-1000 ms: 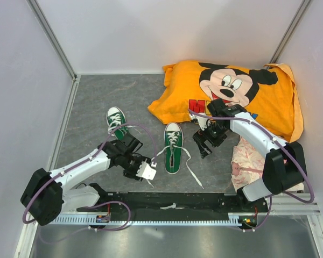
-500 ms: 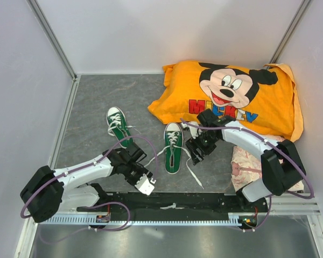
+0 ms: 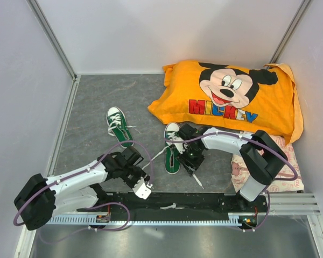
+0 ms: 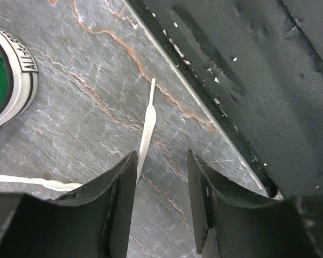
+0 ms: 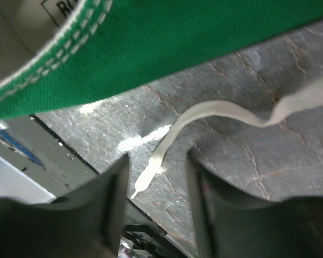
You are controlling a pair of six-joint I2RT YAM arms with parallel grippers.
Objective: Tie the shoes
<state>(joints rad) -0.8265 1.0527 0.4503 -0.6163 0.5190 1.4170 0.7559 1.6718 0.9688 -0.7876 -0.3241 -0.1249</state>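
Observation:
Two green shoes with white toe caps lie on the grey floor: one at the left (image 3: 117,125), one in the middle (image 3: 171,149) with its white laces spread out loose. My right gripper (image 3: 192,163) is low beside the middle shoe's right side. In the right wrist view it (image 5: 157,158) stands open, with a lace end (image 5: 151,171) lying on the floor between the fingers and green canvas (image 5: 167,48) just above. My left gripper (image 3: 142,187) is near the table's front edge, open (image 4: 161,161). Another lace tip (image 4: 148,118) runs past its left finger (image 4: 124,199), not gripped.
An orange Mickey Mouse cushion (image 3: 231,99) fills the back right. A pink cloth (image 3: 261,166) lies at the right under the right arm. The black base plate (image 3: 172,201) runs along the near edge, close to the left gripper. Walls close in on both sides.
The right arm swung left from the cushion to the middle shoe and its jaws narrowed round a lace end. The left gripper drew back toward the near edge and narrowed slightly.

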